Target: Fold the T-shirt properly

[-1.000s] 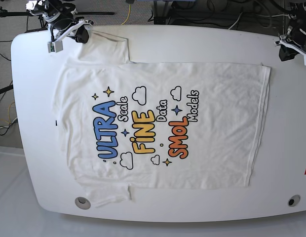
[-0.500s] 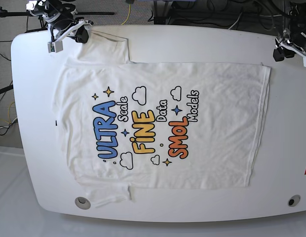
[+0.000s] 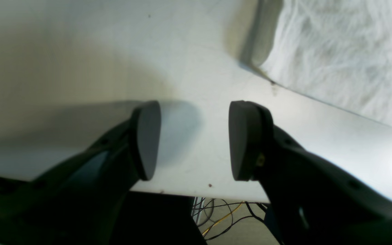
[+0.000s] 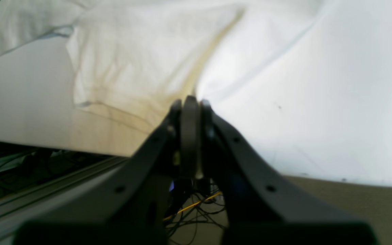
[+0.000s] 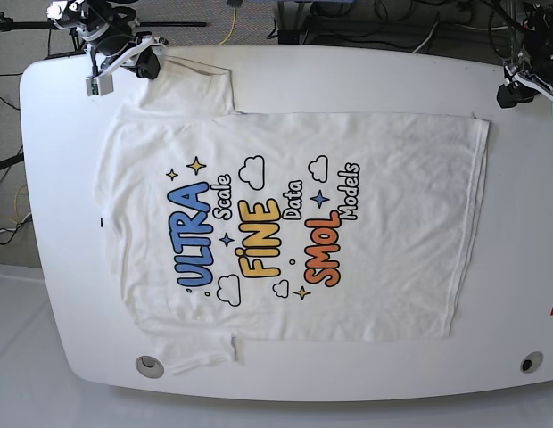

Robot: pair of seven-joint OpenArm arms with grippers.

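My left fingers [image 3: 192, 139] now standing apart, empty, over bare surface [image 3: 80, 61] beside T-shirt [image 5: 285, 223] hem corner. Right fingers [image 4: 190, 102] remaining closed at sleeve. Folding not begun.

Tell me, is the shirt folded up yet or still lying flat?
Flat. The T-shirt lies spread on the table, its whole print and both sleeves showing.

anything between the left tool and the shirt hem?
Nothing. In the left wrist view only bare table separates the open left tool from the T-shirt; the base view agrees.
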